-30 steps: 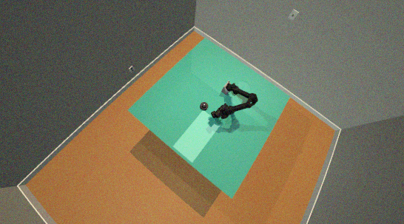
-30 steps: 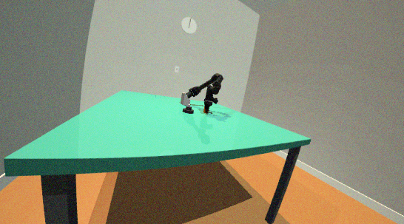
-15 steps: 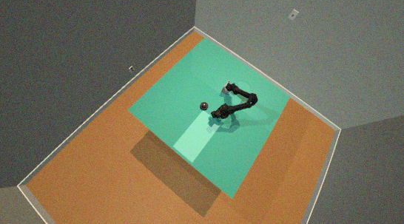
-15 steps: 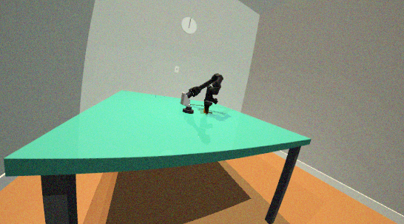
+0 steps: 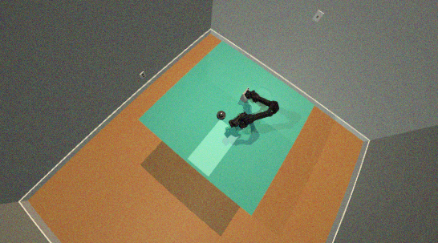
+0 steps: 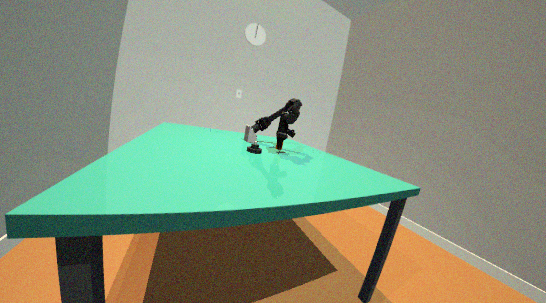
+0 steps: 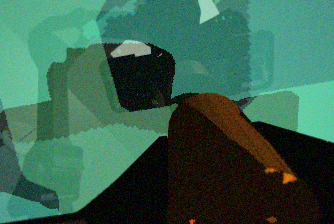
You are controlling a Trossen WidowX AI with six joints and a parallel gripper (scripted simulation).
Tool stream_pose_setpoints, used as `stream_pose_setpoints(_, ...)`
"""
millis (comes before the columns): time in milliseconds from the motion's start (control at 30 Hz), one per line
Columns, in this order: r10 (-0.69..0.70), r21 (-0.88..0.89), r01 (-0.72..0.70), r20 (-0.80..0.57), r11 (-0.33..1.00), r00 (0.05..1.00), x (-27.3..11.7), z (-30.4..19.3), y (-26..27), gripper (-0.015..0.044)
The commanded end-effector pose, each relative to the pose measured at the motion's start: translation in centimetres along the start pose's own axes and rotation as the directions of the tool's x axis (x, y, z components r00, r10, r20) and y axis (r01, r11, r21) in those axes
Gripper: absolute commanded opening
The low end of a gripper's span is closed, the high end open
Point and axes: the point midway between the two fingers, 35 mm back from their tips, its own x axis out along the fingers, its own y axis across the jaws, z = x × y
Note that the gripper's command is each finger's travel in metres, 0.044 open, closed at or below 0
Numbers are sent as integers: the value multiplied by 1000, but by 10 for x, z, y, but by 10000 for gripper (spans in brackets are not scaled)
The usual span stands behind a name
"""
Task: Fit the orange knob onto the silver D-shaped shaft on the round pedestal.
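Note:
The orange knob [image 6: 279,148] [image 7: 224,155] stands between the fingers of my gripper [image 6: 279,146] [image 7: 208,137], which is shut on it. In the wrist view the knob is large, mostly in dark shade, with a few bright orange patches low down. It is at or just above the table; I cannot tell whether it touches. Its underside and hole are hidden. The round dark pedestal [image 5: 221,115] [image 6: 254,150] stands a short way off, left of the gripper in the top and exterior views. A small bright spot shows at its centre in the top view; the shaft's flat side cannot be made out.
The green table [image 5: 225,65] [image 6: 165,176] bears the arm [image 5: 261,115] [image 6: 291,111]. A pale grey block [image 5: 244,96] [image 6: 250,133] is at the arm's base end, close behind the pedestal in the exterior view. Shadows and a bright patch of light cross the table.

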Motion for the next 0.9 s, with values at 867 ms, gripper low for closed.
stream_pose_setpoints(867, -5, -4, 5, -4, 1000, 1000, -95, -1, -9, 0)
